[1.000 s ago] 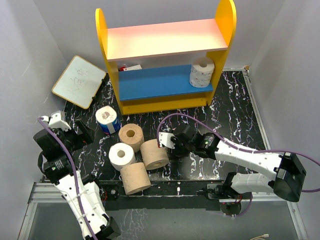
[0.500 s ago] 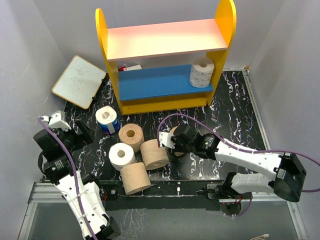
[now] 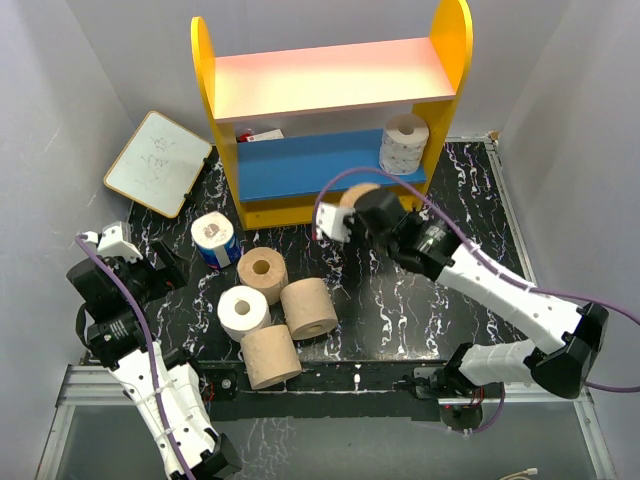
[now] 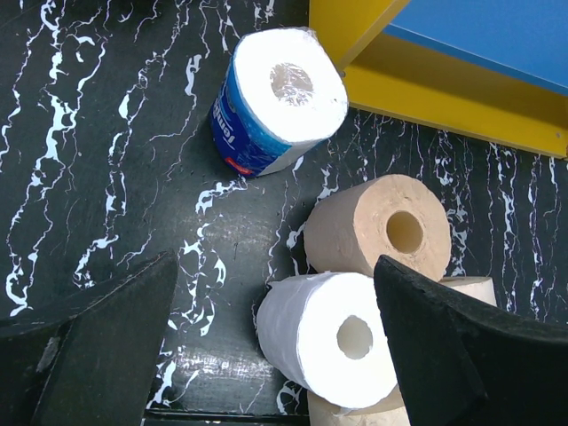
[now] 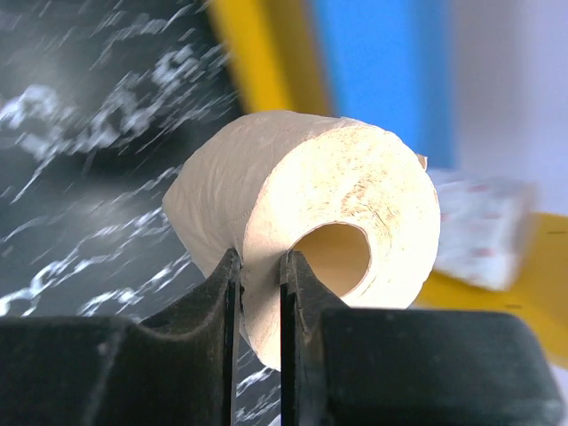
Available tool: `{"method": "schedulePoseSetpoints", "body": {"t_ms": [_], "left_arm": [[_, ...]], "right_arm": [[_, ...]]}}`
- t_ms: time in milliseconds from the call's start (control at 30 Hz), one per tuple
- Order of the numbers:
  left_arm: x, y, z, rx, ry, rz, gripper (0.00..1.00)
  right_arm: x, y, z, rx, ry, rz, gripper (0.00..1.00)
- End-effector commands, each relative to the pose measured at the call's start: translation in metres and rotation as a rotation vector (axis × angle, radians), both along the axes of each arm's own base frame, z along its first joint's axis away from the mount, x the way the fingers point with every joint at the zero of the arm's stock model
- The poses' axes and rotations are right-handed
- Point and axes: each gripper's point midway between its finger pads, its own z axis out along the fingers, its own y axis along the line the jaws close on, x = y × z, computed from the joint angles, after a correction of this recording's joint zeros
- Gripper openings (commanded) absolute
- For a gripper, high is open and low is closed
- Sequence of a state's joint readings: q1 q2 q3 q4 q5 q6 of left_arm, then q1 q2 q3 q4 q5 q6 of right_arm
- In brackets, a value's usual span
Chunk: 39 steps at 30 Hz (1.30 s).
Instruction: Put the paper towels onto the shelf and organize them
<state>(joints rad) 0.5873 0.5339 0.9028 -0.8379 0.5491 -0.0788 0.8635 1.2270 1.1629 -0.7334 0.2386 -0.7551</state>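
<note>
Nearest you, your left gripper [image 4: 275, 311] hangs spread left of the rolls [image 4: 328, 342], out of this. Your right gripper [image 5: 259, 266] pinches the wall of a tan roll [image 5: 311, 200], core pointing back along its fingers [image 5: 213, 306]; the shelf's blue lower board [image 3: 310, 165] lies at twelve o'clock, just beyond.

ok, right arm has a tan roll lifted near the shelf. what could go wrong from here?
1. The right end effector pinches only one wall of the tan roll, through its core. The roll might swing or slip out on the way in.
2. A white roll already stands at the right end of the blue board. Coming in close to it could knock it over.
</note>
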Motion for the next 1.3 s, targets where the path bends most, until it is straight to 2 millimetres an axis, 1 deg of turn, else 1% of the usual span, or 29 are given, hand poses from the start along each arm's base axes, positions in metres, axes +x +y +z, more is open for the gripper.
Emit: {"method": "schedulePoseSetpoints", "body": {"t_ms": [0, 33, 67, 133, 200, 233, 300, 433, 467, 533, 600, 667, 767, 900, 967, 1000, 1033, 1100, 1167, 1267], "left_arm": [[0.002, -0.003, 0.002, -0.015, -0.008, -0.020, 0.90], [0.002, -0.003, 0.002, -0.016, -0.009, -0.022, 0.90], [0.002, -0.003, 0.002, -0.016, -0.009, -0.022, 0.90], [0.002, -0.003, 0.002, -0.016, -0.010, -0.023, 0.90], [0.002, -0.004, 0.002, -0.016, -0.012, -0.023, 0.90], [0.002, -0.004, 0.003, -0.012, -0.016, -0.023, 0.90], [0.001, -0.004, 0.004, -0.009, -0.021, -0.023, 0.90], [0.000, -0.005, 0.006, -0.005, -0.031, -0.026, 0.90], [0.000, -0.006, 0.005, -0.006, -0.031, -0.027, 0.90], [0.001, -0.006, 0.005, -0.008, -0.030, -0.031, 0.90], [0.001, -0.006, 0.005, -0.009, -0.028, -0.033, 0.90], [0.002, -0.006, 0.004, -0.012, -0.025, -0.034, 0.90], [0.002, -0.006, 0.004, -0.016, -0.021, -0.039, 0.90], [0.003, -0.007, 0.003, -0.018, -0.020, -0.047, 0.90], [0.003, -0.007, 0.003, -0.019, -0.019, -0.049, 0.90], [0.003, -0.007, 0.003, -0.021, -0.018, -0.051, 0.90], [0.003, -0.007, 0.003, -0.021, -0.019, -0.053, 0.90], [0.004, -0.008, 0.003, -0.023, -0.017, -0.055, 0.90], [0.003, -0.008, 0.003, -0.023, -0.016, -0.055, 0.90], [0.004, -0.008, 0.003, -0.024, -0.017, -0.058, 0.90]], "right_arm": [[0.039, 0.005, 0.122, 0.091, -0.258, 0.003, 0.00], [0.043, 0.004, 0.149, 0.114, -0.301, 0.002, 0.00], [0.045, 0.003, 0.167, 0.125, -0.325, 0.003, 0.00], [0.049, -0.001, 0.199, 0.145, -0.362, 0.015, 0.00], [0.055, -0.010, 0.227, 0.155, -0.415, 0.012, 0.00], [0.059, -0.019, 0.241, 0.152, -0.446, -0.005, 0.00], [0.062, -0.029, 0.264, 0.157, -0.485, -0.025, 0.00], [0.055, -0.038, 0.305, 0.206, -0.534, -0.033, 0.00], [0.056, -0.042, 0.315, 0.216, -0.558, -0.044, 0.00], [0.062, -0.051, 0.329, 0.219, -0.596, -0.074, 0.00], [0.073, -0.057, 0.336, 0.218, -0.615, -0.107, 0.00], [0.087, -0.062, 0.337, 0.214, -0.620, -0.131, 0.00], [0.116, -0.073, 0.333, 0.204, -0.627, -0.190, 0.00], [0.151, -0.088, 0.338, 0.239, -0.661, -0.261, 0.00], [0.157, -0.091, 0.346, 0.260, -0.690, -0.276, 0.00], [0.167, -0.088, 0.342, 0.261, -0.689, -0.278, 0.00], [0.171, -0.085, 0.343, 0.269, -0.696, -0.278, 0.00], [0.176, -0.083, 0.345, 0.284, -0.709, -0.279, 0.00], [0.181, -0.081, 0.342, 0.283, -0.710, -0.284, 0.00], [0.188, -0.079, 0.334, 0.281, -0.691, -0.286, 0.00]]}}
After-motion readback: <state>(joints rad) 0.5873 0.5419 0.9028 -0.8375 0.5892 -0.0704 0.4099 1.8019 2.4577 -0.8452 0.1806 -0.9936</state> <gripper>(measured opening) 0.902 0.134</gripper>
